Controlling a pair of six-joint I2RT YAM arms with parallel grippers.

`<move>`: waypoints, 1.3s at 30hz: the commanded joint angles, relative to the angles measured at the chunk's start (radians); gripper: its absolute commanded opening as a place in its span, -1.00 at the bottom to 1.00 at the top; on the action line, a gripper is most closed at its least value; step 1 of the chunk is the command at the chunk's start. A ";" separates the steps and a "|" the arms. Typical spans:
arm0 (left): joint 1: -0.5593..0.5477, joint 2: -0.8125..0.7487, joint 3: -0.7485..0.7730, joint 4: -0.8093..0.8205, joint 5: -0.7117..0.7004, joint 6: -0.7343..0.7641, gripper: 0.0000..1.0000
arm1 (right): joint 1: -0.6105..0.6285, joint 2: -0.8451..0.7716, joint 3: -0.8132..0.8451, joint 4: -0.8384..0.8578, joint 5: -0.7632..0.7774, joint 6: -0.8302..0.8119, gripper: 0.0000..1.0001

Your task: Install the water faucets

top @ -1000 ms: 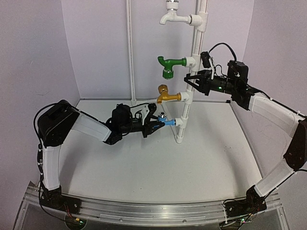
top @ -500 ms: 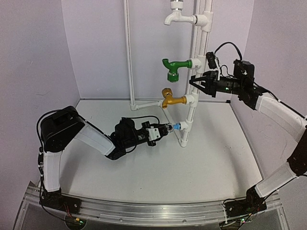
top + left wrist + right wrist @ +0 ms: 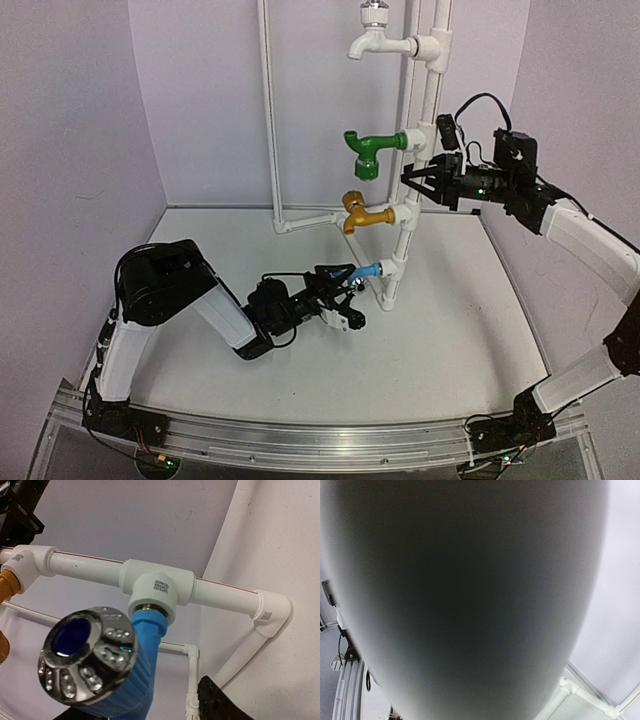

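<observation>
Top external: left fingers (image 3: 348,318) released at blue faucet (image 3: 368,271), right fingers (image 3: 412,178) clench white pipe (image 3: 430,100).

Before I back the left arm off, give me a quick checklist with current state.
1. Blue tap threaded into the tee: ok; tightness cannot tell.
2. Left pincer released: ok, the one finger in the wrist view stands clear of the tap.
3. Right pincer clamped on the riser pipe: ok.
4. White tap, green tap and gold tap on the pipe: ok.
5. Right wrist view usable: not ok, the pipe fills it.
</observation>
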 commanded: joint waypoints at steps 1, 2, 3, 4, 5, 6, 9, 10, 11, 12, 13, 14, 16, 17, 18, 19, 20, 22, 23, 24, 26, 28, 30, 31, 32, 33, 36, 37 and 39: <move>-0.030 0.041 -0.023 0.084 0.015 0.157 0.46 | 0.014 -0.057 -0.004 -0.133 -0.045 0.142 -1.00; -0.031 0.037 -0.030 0.084 0.009 0.159 0.62 | 0.012 -0.061 -0.008 -0.138 -0.043 0.136 -1.00; -0.032 0.030 -0.039 0.085 0.001 0.158 0.84 | 0.011 -0.065 -0.012 -0.143 -0.041 0.131 -1.00; -0.034 0.022 -0.050 0.085 -0.008 0.152 0.97 | 0.009 -0.069 -0.016 -0.150 -0.037 0.123 -1.00; -0.037 0.014 -0.062 0.084 -0.017 0.144 0.99 | 0.008 -0.072 -0.021 -0.156 -0.032 0.113 -1.00; -0.040 0.002 -0.080 0.085 -0.027 0.135 0.99 | 0.006 -0.075 -0.025 -0.164 -0.029 0.103 -1.00; -0.053 -0.041 -0.143 0.085 -0.092 0.107 0.99 | 0.000 -0.084 -0.035 -0.180 -0.021 0.085 -1.00; -0.057 -0.052 -0.161 0.086 -0.108 0.095 0.99 | -0.002 -0.086 -0.037 -0.185 -0.021 0.080 -1.00; -0.063 -0.067 -0.183 0.086 -0.130 0.086 0.99 | -0.002 -0.089 -0.038 -0.187 -0.019 0.077 -1.00; -0.069 -0.078 -0.202 0.085 -0.148 0.072 0.99 | -0.002 -0.091 -0.039 -0.190 -0.018 0.074 -1.00; -0.073 -0.091 -0.222 0.085 -0.169 0.054 0.99 | -0.002 -0.092 -0.039 -0.193 -0.017 0.072 -1.00; -0.078 -0.105 -0.243 0.085 -0.194 0.033 0.99 | -0.002 -0.093 -0.038 -0.195 -0.016 0.071 -1.00; -0.085 -0.138 -0.278 0.085 -0.234 -0.050 0.99 | -0.002 -0.093 -0.035 -0.202 -0.017 0.070 -1.00; -0.090 -0.164 -0.298 0.084 -0.257 -0.092 0.99 | -0.002 -0.094 -0.035 -0.204 -0.017 0.068 -1.00; -0.096 -0.188 -0.314 0.084 -0.281 -0.150 0.99 | -0.002 -0.095 -0.035 -0.206 -0.017 0.067 -1.00; -0.102 -0.214 -0.328 0.082 -0.307 -0.219 0.99 | -0.002 -0.097 -0.034 -0.208 -0.016 0.066 -1.00; -0.109 -0.250 -0.343 0.073 -0.342 -0.302 0.99 | -0.002 -0.098 -0.034 -0.209 -0.014 0.065 -1.00; -0.121 -0.354 -0.365 -0.043 -0.401 -0.485 0.99 | -0.002 -0.095 -0.033 -0.209 -0.014 0.066 -1.00; -0.123 -0.422 -0.371 -0.145 -0.413 -0.615 0.99 | -0.002 -0.094 -0.032 -0.211 -0.014 0.067 -1.00; -0.122 -0.490 -0.365 -0.283 -0.415 -0.763 0.99 | -0.002 -0.093 -0.032 -0.212 -0.013 0.069 -1.00; -0.116 -0.609 -0.317 -0.602 -0.406 -1.079 0.99 | -0.003 -0.093 -0.030 -0.213 -0.009 0.071 -1.00; -0.096 -0.705 -0.294 -0.807 -0.336 -1.331 0.99 | -0.002 -0.092 -0.030 -0.214 -0.007 0.072 -1.00; -0.063 -0.774 -0.295 -0.897 -0.217 -1.553 0.99 | -0.002 -0.091 -0.033 -0.214 -0.009 0.074 -1.00; -0.032 -0.796 -0.291 -0.934 -0.123 -1.658 0.99 | -0.002 -0.088 -0.034 -0.214 -0.010 0.076 -1.00; -0.005 -0.803 -0.288 -0.946 -0.037 -1.786 0.99 | -0.003 -0.086 -0.034 -0.214 -0.008 0.078 -1.00; 0.015 -0.802 -0.289 -0.942 0.035 -1.875 0.99 | -0.003 -0.085 -0.034 -0.214 -0.008 0.080 -1.00; 0.038 -0.773 -0.297 -0.855 0.196 -2.081 0.99 | -0.003 -0.084 -0.033 -0.213 -0.005 0.081 -1.00; 0.040 -0.762 -0.298 -0.826 0.223 -2.136 0.99 | -0.002 -0.084 -0.033 -0.212 -0.003 0.082 -1.00; 0.050 -0.730 -0.313 -0.718 0.283 -2.265 0.99 | -0.002 -0.084 -0.032 -0.212 -0.001 0.083 -1.00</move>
